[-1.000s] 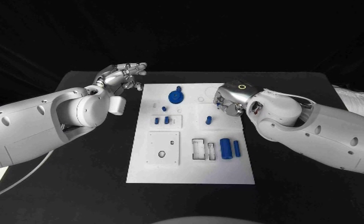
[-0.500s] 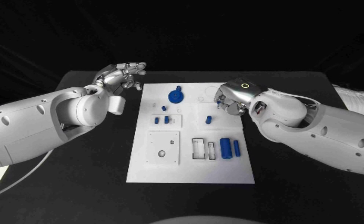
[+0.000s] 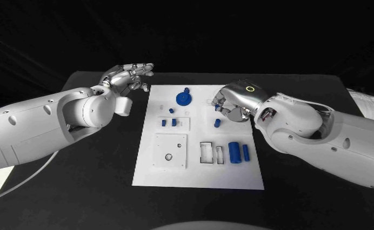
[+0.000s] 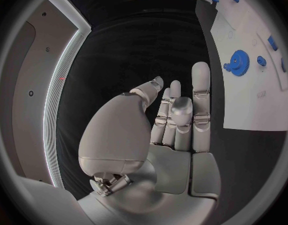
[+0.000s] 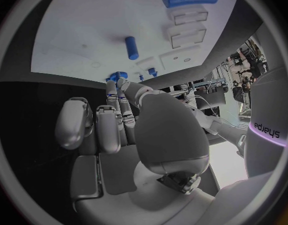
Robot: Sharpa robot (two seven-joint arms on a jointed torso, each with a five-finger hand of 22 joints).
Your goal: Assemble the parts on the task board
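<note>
R robot hand hung over the task board upper right, fingers curled, something blue at the tips; couldn't tell if gripped. Risk: knuckles clipping the small peg just beside. L robot hand spread, empty, off-board above the tabletop.

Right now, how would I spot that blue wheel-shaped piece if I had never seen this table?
Find the white task board in the middle of the black table. At its far end, between the two hands, lies the blue gear. It is round and toothed; the other blue parts are small pegs or cylinders.
</note>
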